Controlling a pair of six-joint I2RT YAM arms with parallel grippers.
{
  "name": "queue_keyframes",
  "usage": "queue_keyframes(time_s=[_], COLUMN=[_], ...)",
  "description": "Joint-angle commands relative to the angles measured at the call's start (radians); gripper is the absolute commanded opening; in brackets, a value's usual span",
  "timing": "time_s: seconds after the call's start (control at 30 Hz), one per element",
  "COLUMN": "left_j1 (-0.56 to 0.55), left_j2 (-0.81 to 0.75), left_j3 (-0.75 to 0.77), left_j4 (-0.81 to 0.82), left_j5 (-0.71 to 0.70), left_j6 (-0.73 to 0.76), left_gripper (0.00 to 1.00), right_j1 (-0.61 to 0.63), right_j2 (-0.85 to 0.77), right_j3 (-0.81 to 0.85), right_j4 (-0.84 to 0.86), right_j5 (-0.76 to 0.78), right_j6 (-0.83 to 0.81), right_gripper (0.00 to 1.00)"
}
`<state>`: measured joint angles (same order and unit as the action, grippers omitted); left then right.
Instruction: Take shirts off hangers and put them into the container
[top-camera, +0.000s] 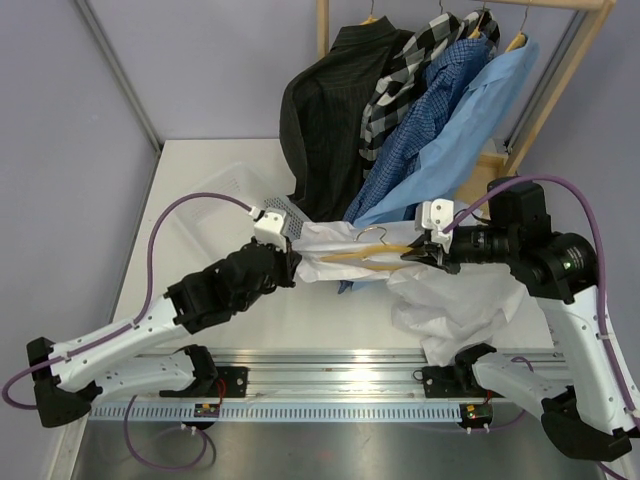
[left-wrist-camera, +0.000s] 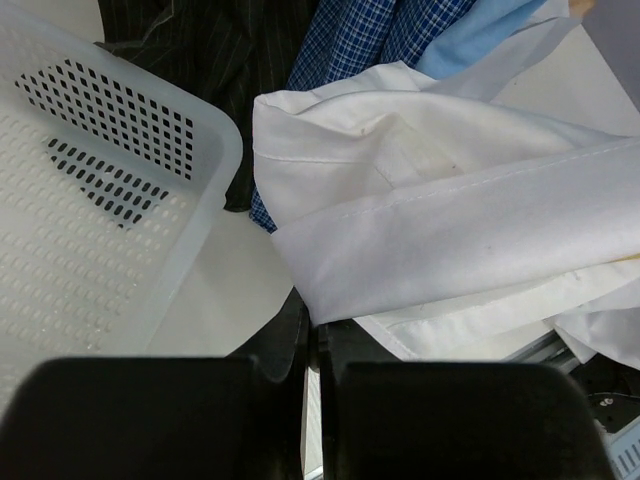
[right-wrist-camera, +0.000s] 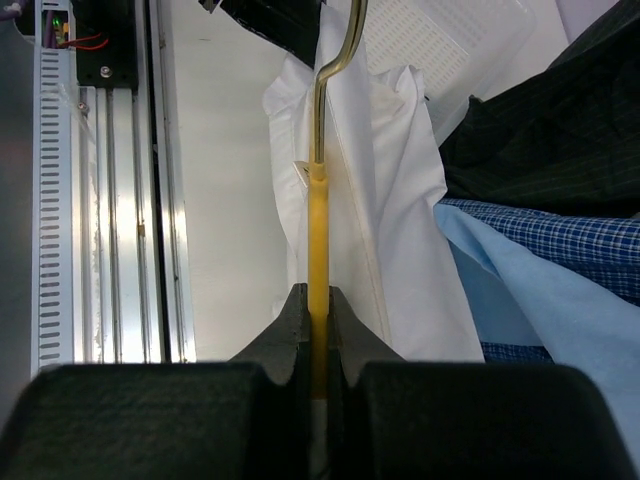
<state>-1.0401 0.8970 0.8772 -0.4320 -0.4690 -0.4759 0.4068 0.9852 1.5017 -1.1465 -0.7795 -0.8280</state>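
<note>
The white shirt (top-camera: 445, 300) is stretched between my two grippers over the table's middle, and its lower part is heaped on the table to the right. My left gripper (top-camera: 294, 250) is shut on a fold of the white shirt (left-wrist-camera: 450, 220), beside the container's corner. My right gripper (right-wrist-camera: 318, 300) is shut on the yellow hanger (right-wrist-camera: 318, 230), which lies partly inside the shirt with its metal hook (right-wrist-camera: 335, 60) pointing up. The white perforated container (top-camera: 222, 195) stands at the back left and nothing shows in it (left-wrist-camera: 110, 190). The black pinstriped (top-camera: 325, 110), large-check (top-camera: 405, 65), dark blue check (top-camera: 425, 135) and light blue (top-camera: 475, 115) shirts hang on the rack.
The wooden rack's post (top-camera: 323, 25) and slanted rail (top-camera: 560, 85) rise at the back right, and its base (top-camera: 490, 165) lies under the hanging shirts. An aluminium rail (top-camera: 340, 385) with both arm bases runs along the near edge. A lilac wall (top-camera: 60, 150) closes the left side.
</note>
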Motion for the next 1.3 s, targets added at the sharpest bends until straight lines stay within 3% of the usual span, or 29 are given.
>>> queue_keyframes(time_s=[0.0, 0.17, 0.4, 0.57, 0.73, 0.93, 1.03, 1.17, 1.27], left_j1=[0.054, 0.054, 0.054, 0.049, 0.04, 0.086, 0.129, 0.161, 0.161], left_j2=[0.046, 0.12, 0.215, 0.258, 0.154, 0.059, 0.046, 0.071, 0.126], left_j3=[0.057, 0.175, 0.236, 0.25, 0.226, 0.123, 0.069, 0.037, 0.051], left_j4=[-0.217, -0.349, -0.549, -0.534, -0.349, -0.211, -0.206, -0.26, -0.326], left_j5=[-0.135, -0.091, -0.262, -0.235, -0.126, 0.019, 0.082, 0.055, 0.003], left_j6=[0.094, 0.12, 0.1, 0.097, 0.169, 0.263, 0.272, 0.254, 0.224], left_gripper=[0.0, 0.0, 0.0, 0.0, 0.22, 0.35, 0.33, 0.1, 0.08], right_j1=[-0.013, -0.013, -0.013, -0.014, -0.013, -0.014, -0.014, -0.014, -0.013], right_j2=[-0.025, -0.011, -0.008, 0.003, 0.007, -0.005, -0.006, -0.011, -0.008], right_j3=[0.077, 0.011, -0.012, -0.027, -0.032, -0.014, 0.008, 0.028, 0.041], right_j4=[0.019, 0.162, 0.194, 0.237, 0.124, 0.054, 0.028, 0.06, 0.088], right_j5=[0.052, 0.201, 0.209, 0.279, 0.122, 0.053, 0.026, 0.054, 0.08], right_j6=[0.018, 0.124, 0.158, 0.199, 0.096, 0.026, 0.003, 0.032, 0.064], right_gripper=[0.0, 0.0, 0.0, 0.0, 0.0, 0.0, 0.0, 0.0, 0.0])
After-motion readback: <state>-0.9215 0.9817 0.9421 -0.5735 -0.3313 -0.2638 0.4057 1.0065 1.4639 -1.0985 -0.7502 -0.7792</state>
